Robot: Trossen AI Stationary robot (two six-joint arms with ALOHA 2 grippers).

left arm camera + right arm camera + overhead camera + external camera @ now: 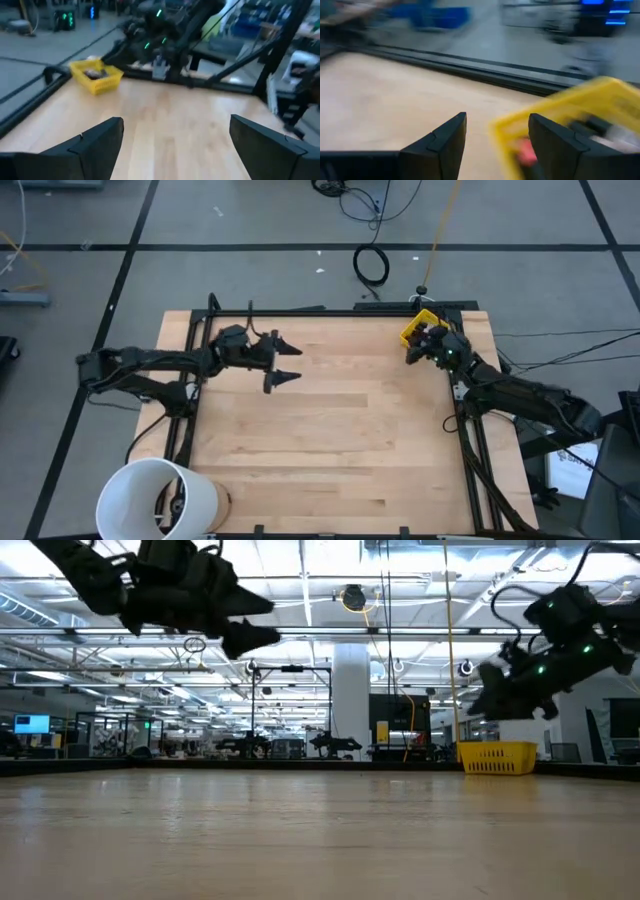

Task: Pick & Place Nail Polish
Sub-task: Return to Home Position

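A yellow bin (418,328) stands at the table's far right corner. Inside it lie small nail polish bottles, blurred: a red one (525,150) and a dark-capped one (600,125). In the left wrist view they show only as a dark heap (95,73). My right gripper (497,145) hangs open just above the bin's near left corner (415,348), with nothing between its fingers. My left gripper (296,362) is open and raised above the far left part of the table (250,620), pointing toward the bin; its fingers are empty (175,145).
A large white bucket (155,500) stands off the table's near left corner. A black frame rail (330,310) runs along the far edge and down both sides. Bare wood (330,430) lies between the arms and toward the near edge.
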